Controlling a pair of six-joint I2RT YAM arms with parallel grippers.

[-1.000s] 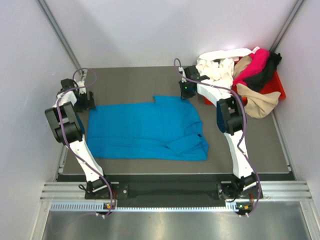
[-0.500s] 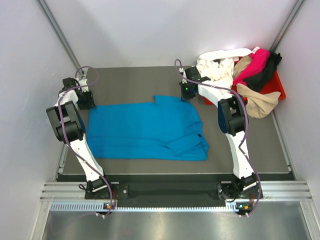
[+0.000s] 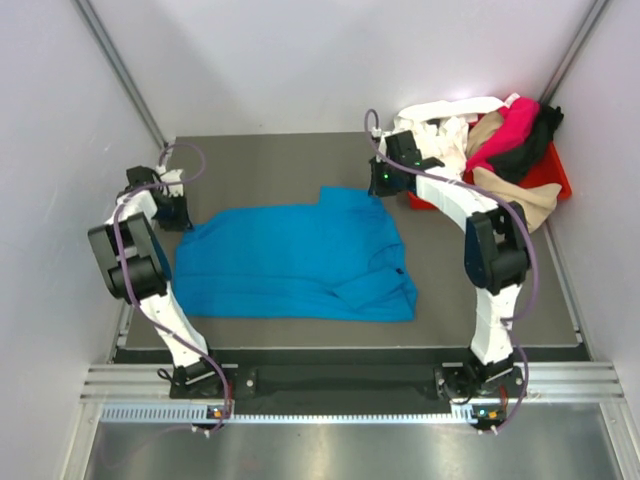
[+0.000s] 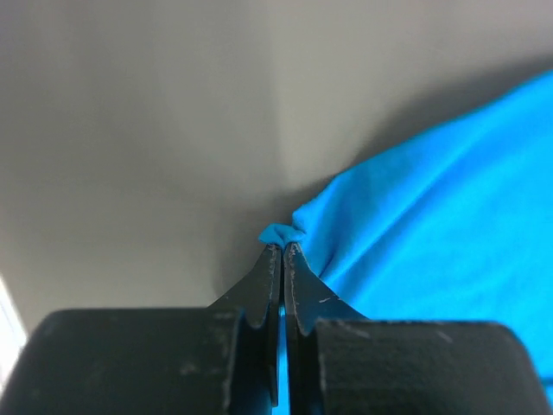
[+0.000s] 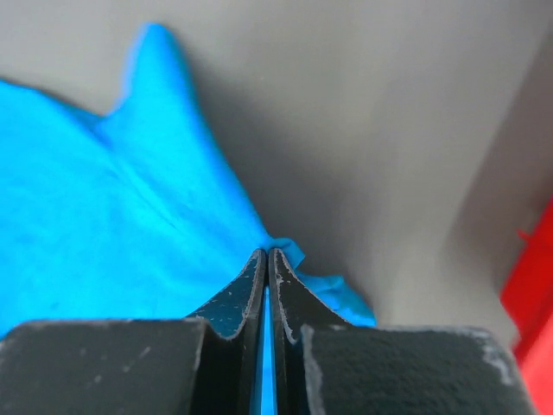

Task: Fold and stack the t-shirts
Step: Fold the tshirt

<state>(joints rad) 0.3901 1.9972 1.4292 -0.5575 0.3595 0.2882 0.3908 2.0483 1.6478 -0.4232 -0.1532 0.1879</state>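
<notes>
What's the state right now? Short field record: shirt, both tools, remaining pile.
blue t-shirt: spread on the grey table, far edge pinched at both ends
left tool: shut on blue t-shirt, far-left corner
right tool: shut on blue t-shirt, far-right edge
other t-shirts: unfolded heap on the red tray, far right

1. The worktop (image 3: 280,160) is a dark grey mat with pale walls on its left, far and right sides.
2. A blue shirt (image 3: 290,260) lies spread across the middle, its long side running left to right, with folds bunched at its near right corner.
3. A red tray (image 3: 555,175) sits in the far right corner, heaped with shirts. A tan shirt (image 3: 515,205) spills over its near rim.
</notes>
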